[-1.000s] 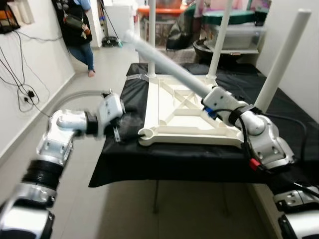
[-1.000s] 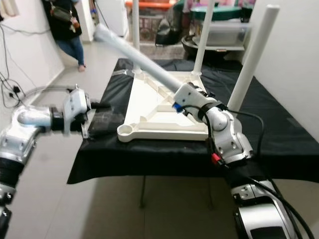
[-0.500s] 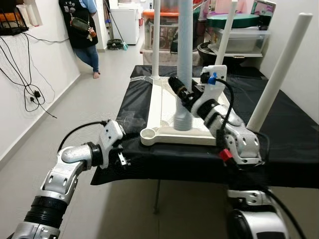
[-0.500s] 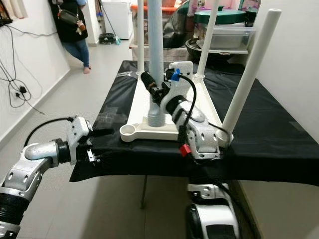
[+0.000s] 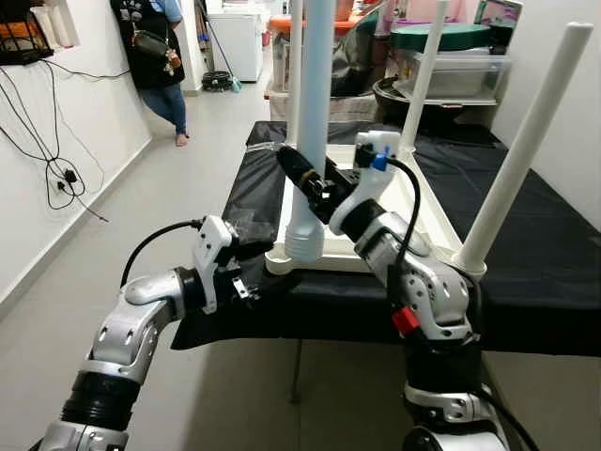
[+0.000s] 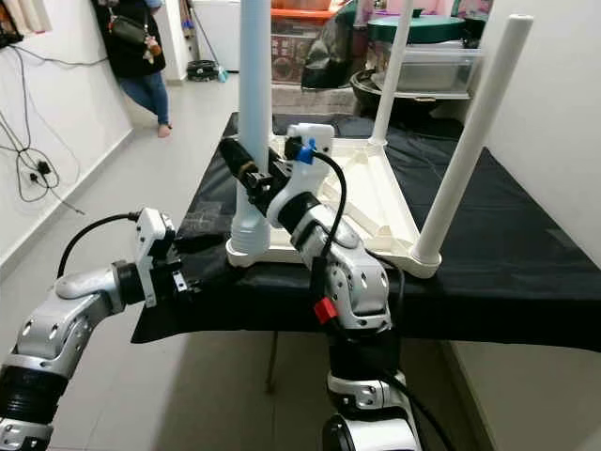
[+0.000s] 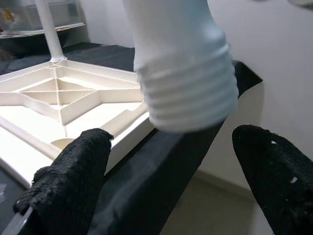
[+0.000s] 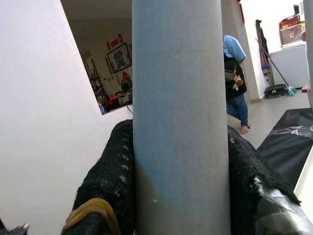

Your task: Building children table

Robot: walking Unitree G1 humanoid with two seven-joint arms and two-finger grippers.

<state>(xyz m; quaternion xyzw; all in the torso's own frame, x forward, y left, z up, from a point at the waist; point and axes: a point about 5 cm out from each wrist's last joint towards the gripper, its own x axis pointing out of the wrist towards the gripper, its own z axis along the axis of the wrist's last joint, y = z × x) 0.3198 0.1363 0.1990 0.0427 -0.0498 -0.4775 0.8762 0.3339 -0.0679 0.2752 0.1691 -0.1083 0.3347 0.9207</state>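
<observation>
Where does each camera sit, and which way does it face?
Left eye view: on the head, facing forward and down at the upturned table top on a black cloth; both silver arms show.
Right eye view: same head, same scene, shifted slightly.
Left wrist view: behind the left gripper, its fingers apart, facing the threaded leg.
Right wrist view: behind the right gripper, fingers clamping the leg.
Shared: both wrist views see that leg.
</observation>
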